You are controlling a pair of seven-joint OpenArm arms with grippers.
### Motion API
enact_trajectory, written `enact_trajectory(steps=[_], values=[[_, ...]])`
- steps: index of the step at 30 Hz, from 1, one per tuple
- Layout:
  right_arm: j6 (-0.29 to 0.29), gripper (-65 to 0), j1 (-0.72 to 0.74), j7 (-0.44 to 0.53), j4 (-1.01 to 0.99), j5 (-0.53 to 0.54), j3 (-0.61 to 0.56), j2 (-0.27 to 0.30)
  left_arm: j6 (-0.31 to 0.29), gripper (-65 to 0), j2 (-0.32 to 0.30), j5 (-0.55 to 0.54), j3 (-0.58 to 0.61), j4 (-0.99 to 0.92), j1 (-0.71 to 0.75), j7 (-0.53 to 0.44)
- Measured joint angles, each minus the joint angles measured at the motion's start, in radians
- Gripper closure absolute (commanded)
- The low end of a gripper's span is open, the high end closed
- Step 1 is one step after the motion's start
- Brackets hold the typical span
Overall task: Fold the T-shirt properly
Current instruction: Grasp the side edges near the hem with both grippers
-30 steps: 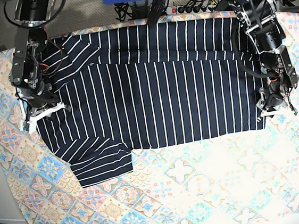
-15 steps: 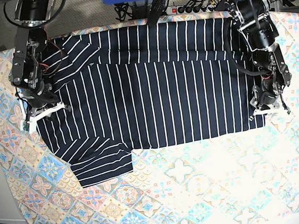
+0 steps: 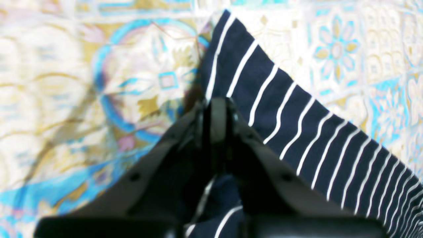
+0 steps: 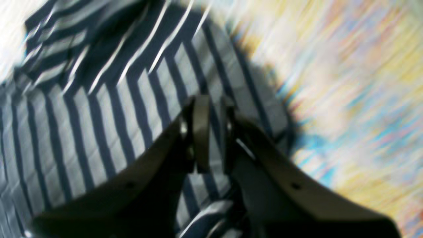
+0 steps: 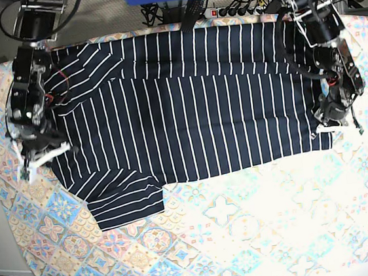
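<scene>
The T-shirt [image 5: 187,105] is dark navy, close to black, crossed by thin white stripes at even spacing; on the folded sleeve [image 5: 124,197] the stripes slant instead of running straight. In the right wrist view its cloth [image 4: 99,109] reads as grey-blue bands between dark lines. The tablecloth [image 5: 247,237] underneath is cream with pastel floral tiles in turquoise, blue, pink and ochre yellow. Both grippers look black, left gripper [image 3: 216,109] and right gripper [image 4: 210,125].

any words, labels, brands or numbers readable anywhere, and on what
None can be read.
T-shirt: only thin white stripes, no print or tag showing.
Patterned cloth: floral tiles, no lettering.
Left gripper and right gripper: plain dark fingers, no markings; the right wrist view is blurred.
</scene>
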Motion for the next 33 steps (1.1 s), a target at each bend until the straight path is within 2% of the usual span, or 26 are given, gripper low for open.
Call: enact_trajectory(steps=[2, 7, 9, 13, 20, 23, 24, 27, 29, 33], values=[[0.0, -7.8, 0.034, 0.002, -0.037, -0.011, 0.0, 0.002, -0.005, 0.0, 0.0, -0.002, 0.001, 0.043, 0.023, 0.017], [-0.002, -25.0, 0.139, -0.011, -0.204, -0.018, -0.043, 0.042, -0.005, 0.0, 0.0, -0.002, 0.0, 0.101, 0.066, 0.021], [0.003, -28.4, 0.19, -0.003, -0.265, -0.012, -0.077, 0.057, -0.005, 0.0, 0.0, -0.002, -0.002, 0.102, 0.073, 0.023], [0.007, -28.5, 0.286, 0.035, -0.407, -0.01, -0.166, 0.096, -0.008, 0.0, 0.0, -0.004, -0.003, 0.104, 0.09, 0.021], [0.0, -28.5, 0.389, 0.219, -0.699, -0.009, -0.269, 0.176, -0.003, 0.0, 0.011, -0.001, -0.003, 0.199, 0.145, 0.024], [0.002, -28.5, 0.426, 0.273, -0.795, -0.01, -0.331, 0.182, -0.008, 0.0, 0.02, -0.005, 0.0, 0.208, 0.145, 0.023], [0.014, -28.5, 0.433, 0.29, -0.814, -0.011, -0.347, 0.181, -0.007, 0.0, 0.022, -0.004, 0.0, 0.208, 0.145, 0.024], [0.117, -28.5, 0.434, 0.302, -0.83, -0.011, -0.367, 0.177, -0.005, 0.0, 0.021, -0.003, -0.001, 0.207, 0.148, 0.024], [0.155, -28.5, 0.433, 0.301, -0.836, -0.011, -0.369, 0.174, -0.005, 0.0, 0.022, -0.002, -0.001, 0.207, 0.147, 0.024], [0.158, -28.5, 0.433, 0.303, -0.843, -0.011, -0.369, 0.18, -0.004, 0.0, 0.021, -0.001, -0.001, 0.207, 0.147, 0.024]])
